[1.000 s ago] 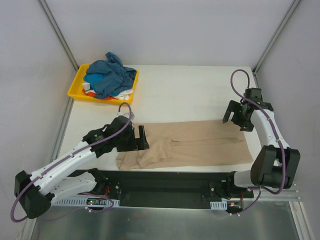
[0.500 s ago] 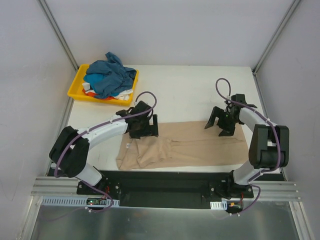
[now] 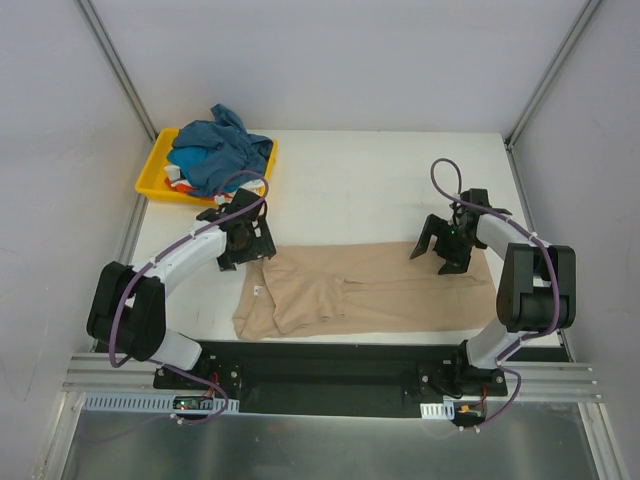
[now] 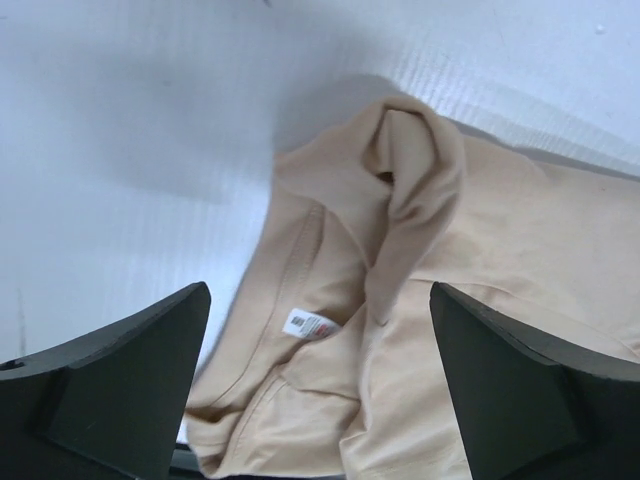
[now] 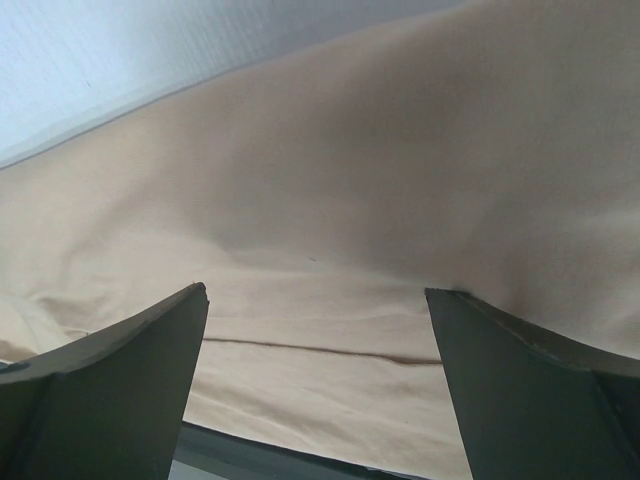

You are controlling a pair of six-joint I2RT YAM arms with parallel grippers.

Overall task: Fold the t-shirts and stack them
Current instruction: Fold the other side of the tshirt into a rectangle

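Note:
The beige-tan t-shirt [image 3: 370, 290] lies spread along the near part of the table, bunched at its left end, with a small white label [image 3: 259, 291]. In the left wrist view the shirt [image 4: 500, 260] shows a folded collar and the label [image 4: 310, 324]. My left gripper [image 3: 243, 240] is open and empty, just beyond the shirt's far-left corner. My right gripper [image 3: 440, 248] is open over the shirt's far-right edge, its fingers straddling the cloth [image 5: 330, 200]. A teal-blue t-shirt [image 3: 215, 152] is heaped on white and orange-red ones in the tray.
The yellow tray [image 3: 155, 180] stands at the table's far left corner. Metal frame posts rise at the back corners. The table's near edge runs just below the beige shirt, with the black arm mount in front of it.
My left gripper has drawn back left, off the shirt's left end to its far-left corner. My right gripper moved in from the right edge onto the shirt a second ago, then stayed.

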